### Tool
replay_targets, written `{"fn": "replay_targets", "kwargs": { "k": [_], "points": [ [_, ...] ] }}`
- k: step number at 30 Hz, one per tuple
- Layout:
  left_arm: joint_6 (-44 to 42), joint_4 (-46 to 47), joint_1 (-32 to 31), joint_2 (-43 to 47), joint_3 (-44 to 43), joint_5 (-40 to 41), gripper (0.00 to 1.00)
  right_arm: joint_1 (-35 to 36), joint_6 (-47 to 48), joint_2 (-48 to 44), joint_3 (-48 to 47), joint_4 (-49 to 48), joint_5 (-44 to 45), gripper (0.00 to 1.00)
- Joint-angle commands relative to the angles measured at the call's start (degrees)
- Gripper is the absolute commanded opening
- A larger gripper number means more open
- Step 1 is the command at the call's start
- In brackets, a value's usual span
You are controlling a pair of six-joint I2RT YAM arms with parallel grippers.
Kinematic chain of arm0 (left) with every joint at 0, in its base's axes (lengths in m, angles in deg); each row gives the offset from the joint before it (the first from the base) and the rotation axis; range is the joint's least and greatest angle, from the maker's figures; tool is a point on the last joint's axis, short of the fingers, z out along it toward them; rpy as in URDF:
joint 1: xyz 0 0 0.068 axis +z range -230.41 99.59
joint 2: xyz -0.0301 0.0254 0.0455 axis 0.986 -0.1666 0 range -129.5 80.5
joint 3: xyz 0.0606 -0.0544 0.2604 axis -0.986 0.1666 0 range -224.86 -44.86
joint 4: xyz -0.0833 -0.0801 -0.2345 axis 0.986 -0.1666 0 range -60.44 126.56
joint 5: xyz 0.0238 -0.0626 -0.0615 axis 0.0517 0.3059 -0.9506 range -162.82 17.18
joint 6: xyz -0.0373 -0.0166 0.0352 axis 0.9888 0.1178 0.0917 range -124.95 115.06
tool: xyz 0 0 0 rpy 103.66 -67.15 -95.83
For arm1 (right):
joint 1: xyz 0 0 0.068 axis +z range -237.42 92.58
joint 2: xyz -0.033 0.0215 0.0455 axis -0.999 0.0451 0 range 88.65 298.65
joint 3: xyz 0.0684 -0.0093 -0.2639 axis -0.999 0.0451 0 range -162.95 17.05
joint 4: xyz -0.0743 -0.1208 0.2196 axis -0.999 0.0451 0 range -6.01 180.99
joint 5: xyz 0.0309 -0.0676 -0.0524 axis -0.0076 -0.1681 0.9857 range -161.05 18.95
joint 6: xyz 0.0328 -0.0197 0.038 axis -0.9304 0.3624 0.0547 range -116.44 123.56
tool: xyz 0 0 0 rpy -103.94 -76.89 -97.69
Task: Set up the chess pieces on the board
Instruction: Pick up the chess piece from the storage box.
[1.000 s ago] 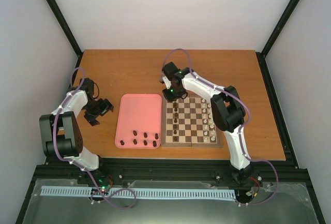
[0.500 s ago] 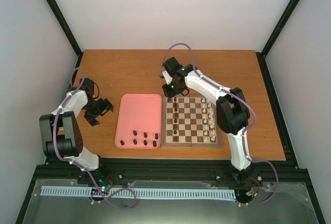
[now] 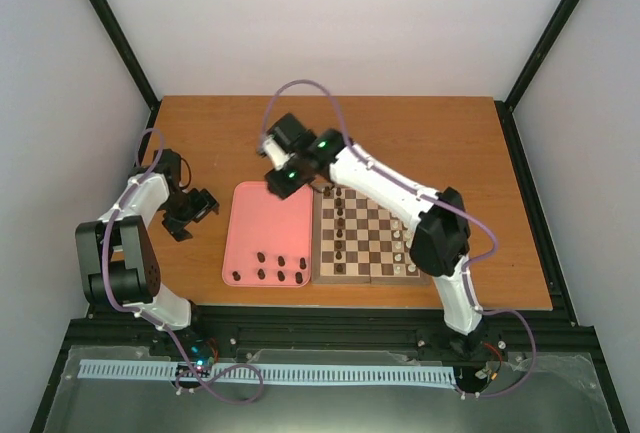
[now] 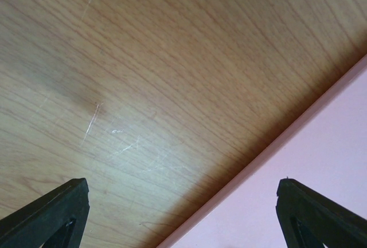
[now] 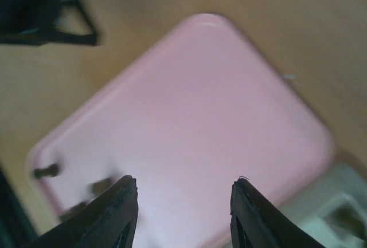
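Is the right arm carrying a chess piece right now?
No, the right jaws stand apart with nothing between them, over the pink tray.

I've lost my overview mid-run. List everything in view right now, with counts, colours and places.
brown wooden table: one, brown, under everything.
pink rectangular tray: one, pink, left of the board.
square wooden chessboard: one, dark brown and cream checks, right of the tray.
tiny dark brown chess pieces: several, near-black, at the tray's near end; more stand on the board's tray-side columns. Too small to count surely.
cream-white chess pieces: several, cream, on the board's side away from the tray.
left arm: one, white and black, on the table left of the tray; jaws open, empty.
right arm: one, white and black, reaching over the tray's far end; jaws open, nothing between them.
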Motion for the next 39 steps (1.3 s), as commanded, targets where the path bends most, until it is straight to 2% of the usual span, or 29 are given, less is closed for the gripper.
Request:
{"fn": "replay_targets", "kwargs": {
  "k": [1,6,10,24,30,39],
  "points": [
    [-0.74,-0.43,0.28,0.47,-2.67,0.10,1.00,8.18,0.59,3.11,-2.09,0.83,-4.59,0.44],
    [-0.61,0.20,0.30,0.06,-2.01,0.07,1.00,15.37,4.62,5.58,-2.25,-1.10,-7.94,0.44],
    [-0.46,0.65,0.32,0.23,-1.29,-0.19,1.00,18.34,5.10,7.87,-3.08,-1.92,-10.98,0.43],
    [-0.04,0.87,0.31,0.36,-1.41,-1.37,1.00,19.69,5.98,19.87,-9.35,-0.25,-16.05,0.42],
    [-0.04,0.97,0.32,-0.21,-1.73,-1.69,1.00,19.69,5.90,20.93,-9.35,0.05,-15.92,0.41],
    [-0.04,1.18,0.32,-0.64,-1.51,-1.46,1.00,19.69,6.12,21.75,-9.32,0.94,-15.85,0.34]
  ]
}}
